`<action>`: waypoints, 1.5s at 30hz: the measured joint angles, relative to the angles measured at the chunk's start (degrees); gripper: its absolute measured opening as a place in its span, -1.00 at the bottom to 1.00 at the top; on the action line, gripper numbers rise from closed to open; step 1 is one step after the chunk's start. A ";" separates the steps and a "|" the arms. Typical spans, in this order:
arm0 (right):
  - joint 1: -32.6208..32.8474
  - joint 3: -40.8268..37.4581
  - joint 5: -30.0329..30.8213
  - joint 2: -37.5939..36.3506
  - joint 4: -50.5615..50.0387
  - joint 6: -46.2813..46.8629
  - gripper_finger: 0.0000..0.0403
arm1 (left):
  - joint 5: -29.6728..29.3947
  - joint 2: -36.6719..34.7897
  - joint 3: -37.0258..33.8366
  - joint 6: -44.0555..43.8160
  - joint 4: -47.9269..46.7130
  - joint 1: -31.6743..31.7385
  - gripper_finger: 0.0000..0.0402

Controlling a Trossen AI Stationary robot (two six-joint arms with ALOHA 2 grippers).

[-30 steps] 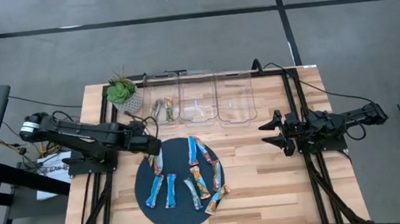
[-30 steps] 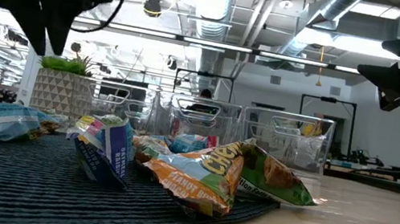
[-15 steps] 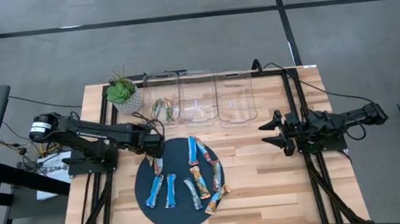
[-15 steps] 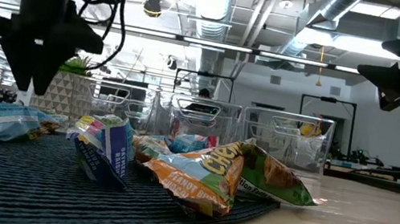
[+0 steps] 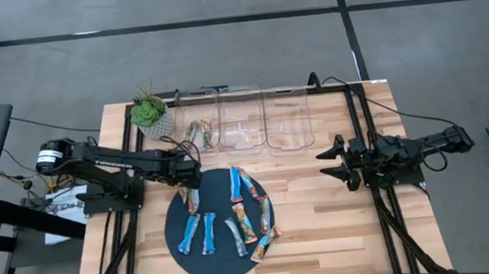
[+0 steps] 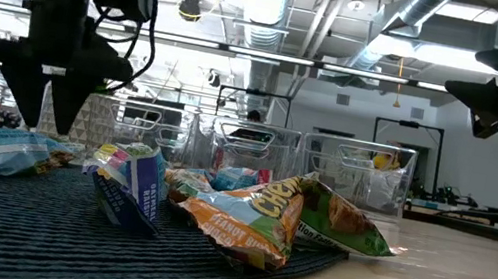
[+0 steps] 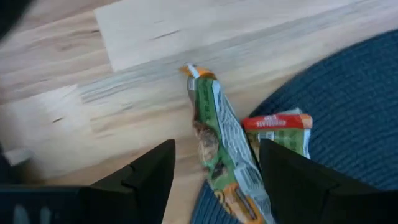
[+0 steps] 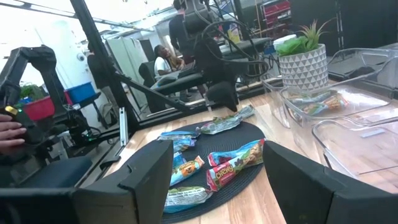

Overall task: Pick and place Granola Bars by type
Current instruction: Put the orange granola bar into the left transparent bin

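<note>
So I've got three clear bins (image 5: 243,124) lined up along the far side of the table (image 5: 340,217), with a potted succulent (image 5: 148,112) beside the leftmost one, which has a couple of bars in it. My left gripper partly blocks the round dark mat (image 5: 220,217) where most of the Granola Bars (image 5: 233,213) are fanned out.

The low view shows only crumpled wrappers up close, while the overhead one shows the whole spread. My left wrist cam gives the closest look at a green-and-orange bar (image 7: 219,144) lying half off the mat edge on bare wood.

Left gripper (image 5: 190,184) hangs right over that bar, fingers (image 7: 149,177) spread apart, not touching it. Right gripper (image 5: 336,166) waits well off to the side, fingers apart too, holding nothing.
</note>
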 joint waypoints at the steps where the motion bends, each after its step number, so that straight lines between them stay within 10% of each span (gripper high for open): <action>1: -0.01 -0.02 0.00 0.00 0.00 0.00 0.21 | 0.00 0.00 -0.63 0.00 0.96 0.20 0.13; 22: 0.00 -0.01 0.00 0.00 0.02 0.00 0.21 | 1.15 0.00 -8.40 0.04 11.85 1.18 0.07; 45: -0.01 -0.02 0.00 0.00 0.02 0.00 0.21 | 1.61 0.00 -8.42 5.68 12.07 1.16 -0.78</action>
